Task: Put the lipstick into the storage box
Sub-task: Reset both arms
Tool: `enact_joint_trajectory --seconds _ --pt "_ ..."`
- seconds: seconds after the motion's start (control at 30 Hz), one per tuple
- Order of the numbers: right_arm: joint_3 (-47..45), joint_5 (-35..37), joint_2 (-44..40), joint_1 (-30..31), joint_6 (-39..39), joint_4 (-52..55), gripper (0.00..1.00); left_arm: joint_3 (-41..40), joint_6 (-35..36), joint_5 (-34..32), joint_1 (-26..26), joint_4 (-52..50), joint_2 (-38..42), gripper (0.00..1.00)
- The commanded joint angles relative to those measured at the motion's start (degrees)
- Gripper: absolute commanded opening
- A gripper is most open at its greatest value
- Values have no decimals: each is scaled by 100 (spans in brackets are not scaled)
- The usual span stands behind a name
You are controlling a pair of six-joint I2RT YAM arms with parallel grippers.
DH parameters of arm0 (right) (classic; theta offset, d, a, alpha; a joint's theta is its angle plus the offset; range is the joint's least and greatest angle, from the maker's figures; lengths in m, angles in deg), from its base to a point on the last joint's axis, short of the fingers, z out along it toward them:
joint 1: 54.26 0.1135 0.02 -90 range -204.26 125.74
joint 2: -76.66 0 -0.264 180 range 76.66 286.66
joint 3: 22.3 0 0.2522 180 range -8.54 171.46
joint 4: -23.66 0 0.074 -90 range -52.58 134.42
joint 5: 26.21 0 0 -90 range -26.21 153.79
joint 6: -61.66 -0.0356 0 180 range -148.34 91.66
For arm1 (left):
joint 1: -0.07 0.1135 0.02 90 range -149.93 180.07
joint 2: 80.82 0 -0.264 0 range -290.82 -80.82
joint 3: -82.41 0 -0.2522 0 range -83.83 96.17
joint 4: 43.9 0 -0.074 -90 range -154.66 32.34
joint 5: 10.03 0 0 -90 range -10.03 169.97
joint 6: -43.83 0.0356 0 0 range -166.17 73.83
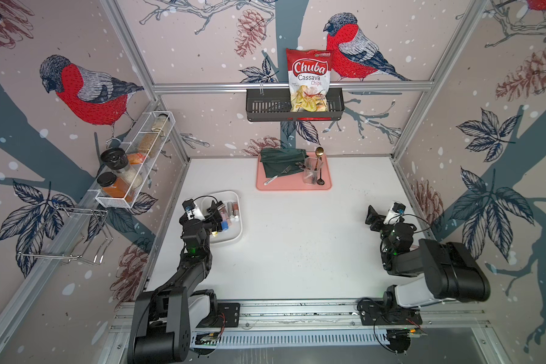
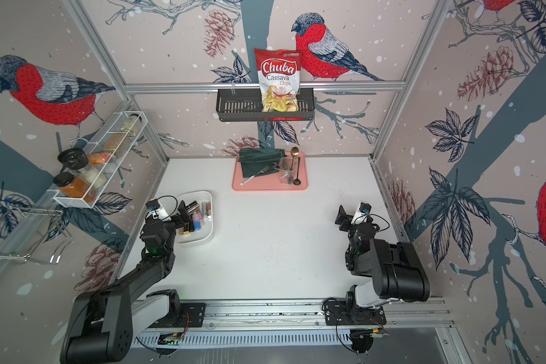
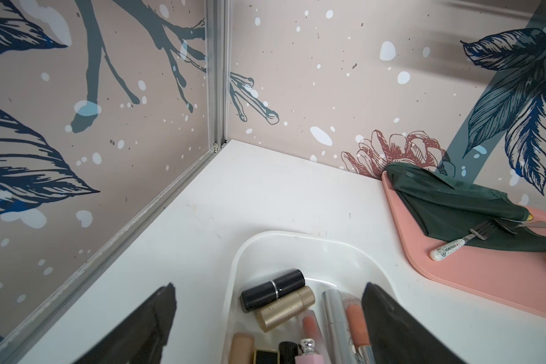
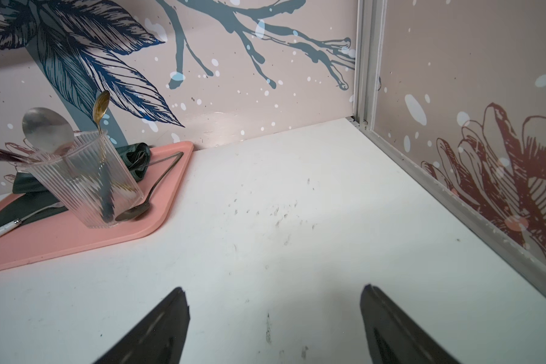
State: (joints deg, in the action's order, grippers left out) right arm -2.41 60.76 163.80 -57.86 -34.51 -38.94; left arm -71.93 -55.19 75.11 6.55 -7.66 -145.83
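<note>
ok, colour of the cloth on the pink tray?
The cloth is dark green; the left wrist view shows it best.

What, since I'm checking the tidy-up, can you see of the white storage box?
The storage box is a white, slightly see-through plastic bin with rounded corners and low walls, open-topped, with no lid. It sits flat on the white table near the left wall, apart from the pink tray. Several lipsticks and similar tubes lie side by side on its floor. The left gripper hangs open above it; no contact is visible.
</note>
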Motion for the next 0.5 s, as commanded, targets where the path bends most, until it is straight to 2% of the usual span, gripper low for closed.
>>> enact_joint_trajectory --seconds 0.0,0.03,0.07,0.17,0.47 --pt "100 21 -23 60 111 -616 90 -71 88 167 34 942 -261 95" --pt "179 -29 4 69 153 -527 99 -83 101 174 29 1047 -383 96" --pt "248 -111 50 74 190 -441 100 -114 102 170 29 1166 -484 96" --pt "440 -175 59 130 277 -98 100 -250 91 170 31 1623 -750 96" --pt "435 -155 59 137 283 -101 100 -285 74 393 21 2216 -1259 96"
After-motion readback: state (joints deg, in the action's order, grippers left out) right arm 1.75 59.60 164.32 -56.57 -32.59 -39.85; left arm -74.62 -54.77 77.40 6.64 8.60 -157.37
